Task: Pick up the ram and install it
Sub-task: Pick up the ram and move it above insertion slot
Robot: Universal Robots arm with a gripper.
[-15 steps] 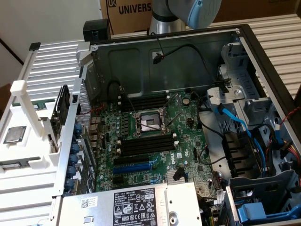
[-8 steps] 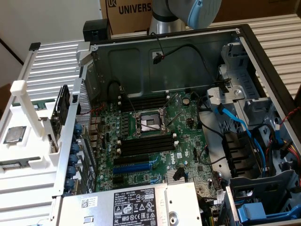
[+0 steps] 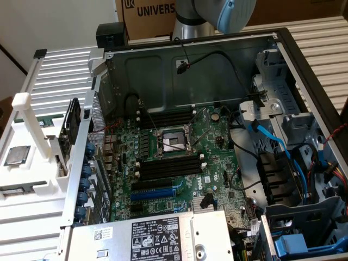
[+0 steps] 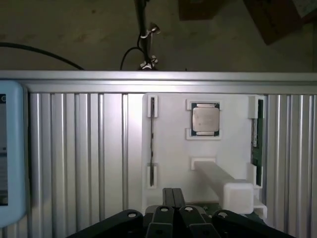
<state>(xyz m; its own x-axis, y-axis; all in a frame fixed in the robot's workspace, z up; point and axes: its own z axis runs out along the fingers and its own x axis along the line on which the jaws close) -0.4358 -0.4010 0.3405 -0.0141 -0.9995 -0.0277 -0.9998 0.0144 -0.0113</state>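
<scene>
The ram (image 4: 256,136) is a thin green board standing on edge in a slot of the white fixture (image 4: 173,148), beside a white post (image 4: 218,176). My gripper (image 4: 171,192) hangs above the fixture's near edge with its dark fingers pressed together and nothing between them. It is off to one side of the ram and clear of it. In the exterior view the fixture (image 3: 32,179) sits left of the open computer case. The black memory slots (image 3: 168,166) lie on the motherboard, on both sides of the processor socket (image 3: 171,142).
A loose processor chip (image 4: 205,119) rests in the fixture's middle pocket, and a narrow slot (image 4: 152,141) lies beyond it. The fixture sits on a ribbed metal table (image 4: 74,158). The case holds a blue expansion slot (image 3: 155,193), cables, drive cages (image 3: 293,163) and a power supply (image 3: 157,236).
</scene>
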